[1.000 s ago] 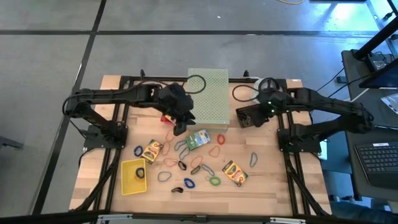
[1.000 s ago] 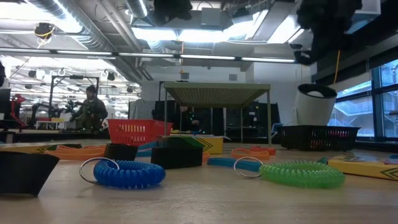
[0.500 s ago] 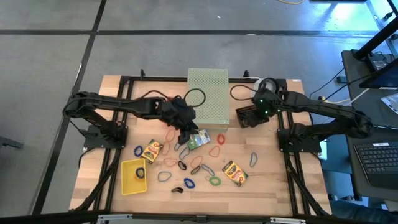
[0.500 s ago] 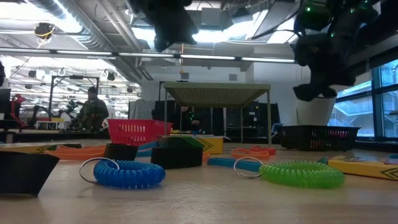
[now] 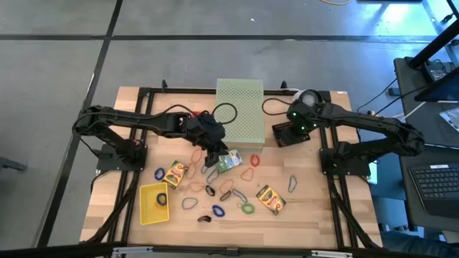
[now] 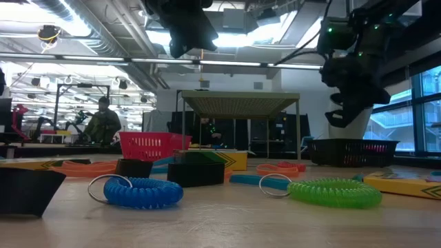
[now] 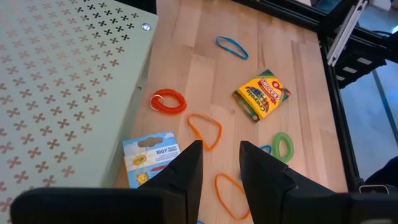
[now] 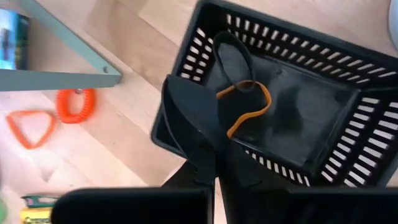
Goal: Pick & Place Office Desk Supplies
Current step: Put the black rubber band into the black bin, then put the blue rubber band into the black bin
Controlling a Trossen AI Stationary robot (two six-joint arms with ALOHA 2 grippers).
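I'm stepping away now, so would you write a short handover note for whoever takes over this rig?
Left gripper: open, empty, above the orange loop beside the blue card pack, near the pale green perforated box.
Right gripper: shut, holding a black band, over the black basket.
Done: an orange band and a black loop lie in the basket.
Left: coil loops, bands, clips and crayon boxes scattered on the table; yellow tray holds one dark piece.

Perforated box (image 5: 240, 111) at table's (image 5: 315, 208) rear, basket (image 5: 287, 134) right of it, band (image 8: 244, 106) inside basket
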